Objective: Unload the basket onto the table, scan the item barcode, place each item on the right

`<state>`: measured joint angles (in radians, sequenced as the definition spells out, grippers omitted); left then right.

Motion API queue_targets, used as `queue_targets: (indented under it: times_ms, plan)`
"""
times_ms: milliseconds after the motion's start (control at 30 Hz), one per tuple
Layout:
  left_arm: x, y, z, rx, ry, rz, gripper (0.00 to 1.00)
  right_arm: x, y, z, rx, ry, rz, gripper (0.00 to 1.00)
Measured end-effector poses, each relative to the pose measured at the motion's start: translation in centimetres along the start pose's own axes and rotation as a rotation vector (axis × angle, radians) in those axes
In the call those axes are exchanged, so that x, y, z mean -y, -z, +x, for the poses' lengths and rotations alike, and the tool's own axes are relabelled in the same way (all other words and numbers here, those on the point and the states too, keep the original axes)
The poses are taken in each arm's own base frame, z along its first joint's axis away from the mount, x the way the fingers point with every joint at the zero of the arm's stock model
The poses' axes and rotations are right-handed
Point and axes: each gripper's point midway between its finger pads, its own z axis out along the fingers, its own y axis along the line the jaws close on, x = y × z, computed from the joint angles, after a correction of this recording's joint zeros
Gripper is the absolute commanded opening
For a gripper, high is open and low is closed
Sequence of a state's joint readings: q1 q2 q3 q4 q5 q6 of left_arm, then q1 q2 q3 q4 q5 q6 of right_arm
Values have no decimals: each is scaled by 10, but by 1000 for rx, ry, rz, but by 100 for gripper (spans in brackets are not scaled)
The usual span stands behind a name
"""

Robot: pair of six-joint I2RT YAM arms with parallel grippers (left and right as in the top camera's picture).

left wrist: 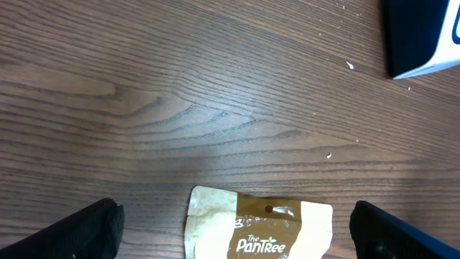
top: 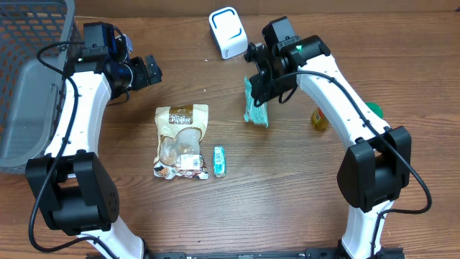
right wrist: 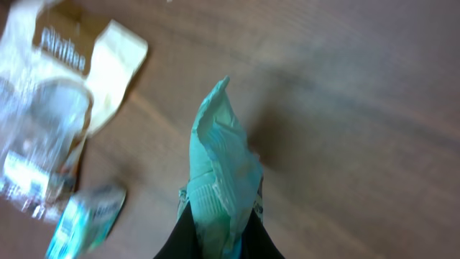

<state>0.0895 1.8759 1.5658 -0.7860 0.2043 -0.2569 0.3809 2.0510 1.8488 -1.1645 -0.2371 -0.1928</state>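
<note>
**Teal packet gripped, scan not done yet**

- Teal packet (top: 256, 108): hangs from the right gripper (top: 260, 86), whose jaws are pinched tight on its top edge. It's near the white scanner (top: 228, 32), just robot-side and to the right of it, not in front of its face. Can't tell if the lower end touches the table (top: 302, 201).
- Progress, my read: pick is done. Left to do: turn the packet and present its barcode to the scanner. No barcode is readable on it in any view, and the right wrist view is blurred.
- Packet material: thin crinkled film with a crimped seal, creased lengthwise. Looks floppy, so it probably won't hold a flat face.
- Scanner: hard glossy white plastic, a rounded square with a blue outline.
- Left gripper (top: 149, 72): jaws wide apart, empty, well left of the scanner.
- Snack pouch (top: 181, 140): flat, robot-side and left of the scanner. Tan paper top, clear window below.
- Small teal box (top: 220, 160): just beside the pouch.
- Table: matt wood grain.
</note>
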Motion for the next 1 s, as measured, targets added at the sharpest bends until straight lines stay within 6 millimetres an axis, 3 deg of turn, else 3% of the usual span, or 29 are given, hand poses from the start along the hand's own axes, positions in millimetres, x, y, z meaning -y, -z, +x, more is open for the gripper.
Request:
queue_targets:
  times_ms: [333, 467, 500, 533, 633, 700, 833, 1000]
  plan:
    - [0, 0, 0, 0, 0, 0, 100, -1, -22, 33, -102, -12, -34, 5]
    - [0, 0, 0, 0, 0, 0, 100, 8, -36, 44, -123, -13, 5, 13]
    - [0, 0, 0, 0, 0, 0, 99, 10, -39, 45, -125, -12, 15, 21]
    - [0, 0, 0, 0, 0, 0, 100, 13, -42, 46, -125, -12, 26, 40]
    - [0, 0, 0, 0, 0, 0, 100, 20, -45, 48, -126, -10, 64, 55]
    - [0, 0, 0, 0, 0, 0, 100, 24, -45, 47, -122, -10, 88, 60]
    - [0, 0, 0, 0, 0, 0, 100, 37, -45, 38, -86, -35, 157, 56]
    - [0, 0, 0, 0, 0, 0, 100, 48, -43, 28, -25, -215, 223, 49]
